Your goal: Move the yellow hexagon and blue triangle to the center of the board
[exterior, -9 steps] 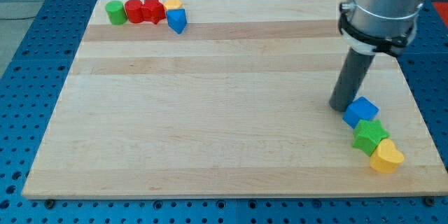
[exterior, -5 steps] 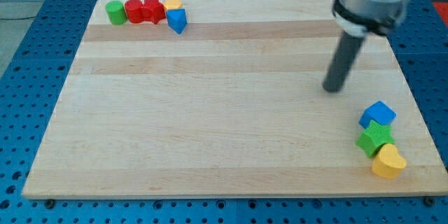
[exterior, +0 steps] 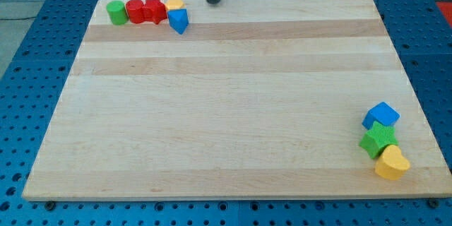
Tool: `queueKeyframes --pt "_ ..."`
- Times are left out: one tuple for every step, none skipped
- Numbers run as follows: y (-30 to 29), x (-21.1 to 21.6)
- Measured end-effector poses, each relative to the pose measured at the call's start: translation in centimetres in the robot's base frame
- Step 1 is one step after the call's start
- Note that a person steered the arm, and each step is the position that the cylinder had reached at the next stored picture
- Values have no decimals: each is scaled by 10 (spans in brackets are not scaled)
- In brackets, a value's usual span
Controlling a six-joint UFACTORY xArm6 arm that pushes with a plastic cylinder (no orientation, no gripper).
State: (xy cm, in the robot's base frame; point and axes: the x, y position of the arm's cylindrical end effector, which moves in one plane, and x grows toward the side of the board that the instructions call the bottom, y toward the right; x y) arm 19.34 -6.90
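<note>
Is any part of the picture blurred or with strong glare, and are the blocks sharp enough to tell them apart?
Camera view: lighting even, no strong glare on the board; my tip looks slightly soft; blue triangle and yellow hexagon are sharp, shadows faint.

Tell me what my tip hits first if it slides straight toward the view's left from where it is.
Probably the yellow hexagon, with the blue triangle just below that line. My tip sits at the board's top edge, right of both; depth is uncertain, so it might pass behind them.
</note>
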Motion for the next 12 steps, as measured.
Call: queueKeyframes --pt "-46 8" --pt "-72 14" --pt "-76 35" --pt "-69 58" --pt "-48 85" --pt "-24 109" --pt "2 141" --pt "5 176" --pt "8 211" --pt "35 234" --pt "72 252" --pt "89 275"
